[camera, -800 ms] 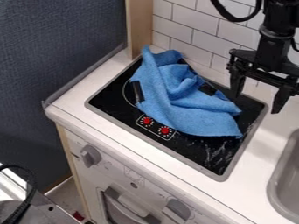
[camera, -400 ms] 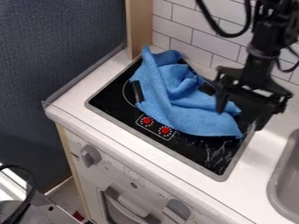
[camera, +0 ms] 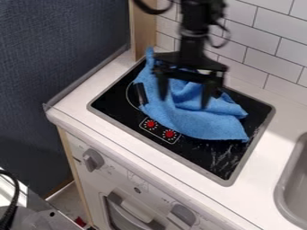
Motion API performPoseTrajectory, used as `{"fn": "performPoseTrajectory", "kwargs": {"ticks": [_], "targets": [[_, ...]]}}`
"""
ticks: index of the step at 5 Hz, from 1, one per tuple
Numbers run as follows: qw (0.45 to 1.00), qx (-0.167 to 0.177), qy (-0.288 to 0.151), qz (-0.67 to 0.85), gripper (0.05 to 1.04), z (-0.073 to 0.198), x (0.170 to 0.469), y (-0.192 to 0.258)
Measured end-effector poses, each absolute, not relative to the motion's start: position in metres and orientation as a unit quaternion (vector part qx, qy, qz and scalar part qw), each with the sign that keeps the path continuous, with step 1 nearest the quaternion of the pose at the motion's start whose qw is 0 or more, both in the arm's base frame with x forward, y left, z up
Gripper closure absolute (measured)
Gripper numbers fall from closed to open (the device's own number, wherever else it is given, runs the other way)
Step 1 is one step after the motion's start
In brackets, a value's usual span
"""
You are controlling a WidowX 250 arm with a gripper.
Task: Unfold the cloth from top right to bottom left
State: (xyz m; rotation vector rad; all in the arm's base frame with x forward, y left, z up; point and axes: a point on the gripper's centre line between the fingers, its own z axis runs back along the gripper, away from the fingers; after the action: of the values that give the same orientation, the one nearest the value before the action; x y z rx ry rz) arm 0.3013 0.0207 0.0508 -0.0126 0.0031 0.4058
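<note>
On stovetop [camera: 195, 155], cloth [camera: 201, 125] (lengthwise down-right)

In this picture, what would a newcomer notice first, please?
Probably the bright blue cloth, lying crumpled across the black stove top. Next, the black gripper with its two fingers apart, above the cloth. Two red markings stand out near the stove's front edge.

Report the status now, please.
End effector open above cloth. Blue cloth bunched on stovetop, still to unfold. Nothing visibly blocking cloth's lower edge.
</note>
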Motion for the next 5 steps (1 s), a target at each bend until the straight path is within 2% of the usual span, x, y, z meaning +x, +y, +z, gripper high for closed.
{"fn": "performPoseTrajectory", "kwargs": {"ticks": [2,3,4,5], "targets": [[0.944,-0.002,0.015,0.331,0.079,0.042,0.291,0.079],[0.93,-0.013,-0.011,0.368,0.079,0.029,0.298,0.095],[0.921,-0.041,-0.024,0.386,0.079,0.014,0.307,0.095],[0.917,-0.038,0.005,0.397,0.079,-0.004,0.317,0.099]]}}
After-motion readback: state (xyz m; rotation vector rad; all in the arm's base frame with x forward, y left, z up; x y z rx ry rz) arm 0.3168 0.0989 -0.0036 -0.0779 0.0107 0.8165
